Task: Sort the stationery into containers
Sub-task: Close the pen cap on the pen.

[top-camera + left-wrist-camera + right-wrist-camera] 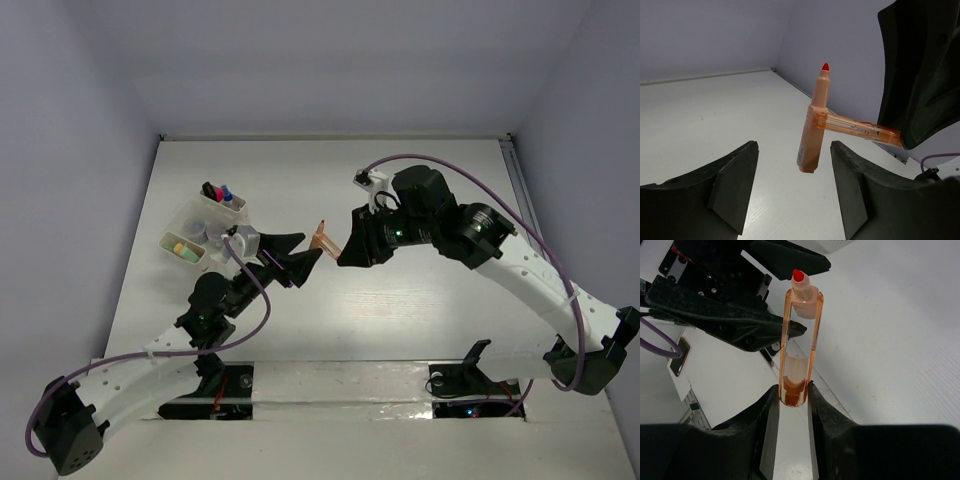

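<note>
1. white table (400,300) under pale walls; the bins (183,215) sit toward its left rear, some stationery (215,192) inside.
2. right of the bins, up off the table, the orange marker (815,130) hangs upright, red tip up, joined crosswise to a clear orange cap (860,130).
3. the right gripper (792,400) is clamped on the end of the cap away from the bins, apparently offering the marker across.
4. the left gripper (794,150), reaching out from the bins' side, stands open. its jaws flank the marker's lower body without touching, likely placed to close on it and take it to the bins.
</note>
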{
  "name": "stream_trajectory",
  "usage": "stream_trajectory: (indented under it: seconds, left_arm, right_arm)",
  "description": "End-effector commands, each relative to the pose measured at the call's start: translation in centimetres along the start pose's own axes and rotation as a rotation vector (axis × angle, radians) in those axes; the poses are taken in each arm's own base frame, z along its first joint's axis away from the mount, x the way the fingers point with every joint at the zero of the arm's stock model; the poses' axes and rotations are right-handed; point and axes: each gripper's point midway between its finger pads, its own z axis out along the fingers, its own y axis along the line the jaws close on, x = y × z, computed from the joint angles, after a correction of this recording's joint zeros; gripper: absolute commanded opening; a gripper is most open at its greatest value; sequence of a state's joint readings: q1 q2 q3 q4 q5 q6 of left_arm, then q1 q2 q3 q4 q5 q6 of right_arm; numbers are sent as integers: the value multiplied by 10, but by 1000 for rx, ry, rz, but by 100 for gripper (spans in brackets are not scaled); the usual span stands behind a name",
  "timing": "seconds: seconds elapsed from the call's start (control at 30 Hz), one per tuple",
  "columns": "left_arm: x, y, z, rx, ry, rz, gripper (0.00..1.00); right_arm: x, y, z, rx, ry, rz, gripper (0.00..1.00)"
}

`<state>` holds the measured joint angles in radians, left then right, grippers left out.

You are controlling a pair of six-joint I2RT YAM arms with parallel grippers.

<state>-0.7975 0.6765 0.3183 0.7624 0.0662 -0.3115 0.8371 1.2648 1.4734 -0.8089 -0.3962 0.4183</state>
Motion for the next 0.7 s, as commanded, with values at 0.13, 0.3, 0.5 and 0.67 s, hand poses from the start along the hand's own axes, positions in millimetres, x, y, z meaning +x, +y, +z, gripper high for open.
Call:
stream_trajectory:
  seconds: [0.13,0.3,0.5,0.67]
  left_arm:
    - [-17,-17,5,66,-70,22,45]
    - [-15,-21,6,78,-57,27,40]
    - [-13,-21,5,73,-49,30,30]
    - [-15,-20,5,63,-53,29,13]
  right_arm:
    - [-13,21,-15,-70,-45,-15,0]
    - [-16,22,-16,-75,-55,-20,0]
    - [-21,20,-17,-63,-67,-24,0]
    - [-23,21,-19,-60,-73,-29,0]
